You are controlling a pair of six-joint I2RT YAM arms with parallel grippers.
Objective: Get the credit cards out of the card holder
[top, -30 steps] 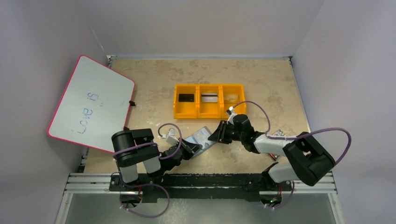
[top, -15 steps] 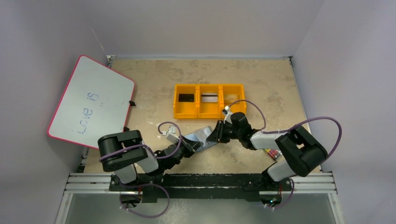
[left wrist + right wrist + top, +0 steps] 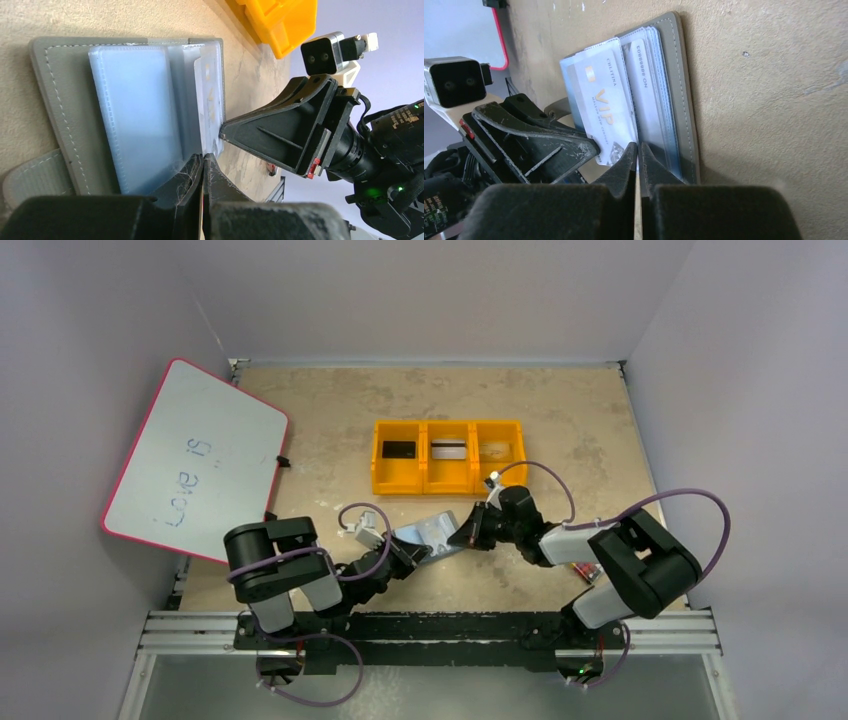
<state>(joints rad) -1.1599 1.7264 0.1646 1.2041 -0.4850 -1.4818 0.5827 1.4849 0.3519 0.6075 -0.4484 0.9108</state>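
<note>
— Where was the card holder?
— It lay open on the table, just in front of the yellow tray, between the two arms.
— And the left gripper?
— Its fingers were pressed together at one edge, against a clear sleeve. I could not tell if they pinched it.
— The right gripper?
— Closed tight too, tips at the edge of a pale VIP card sitting in the holder. A black card, a striped card and a beige card each lay in its own tray compartment.
</note>
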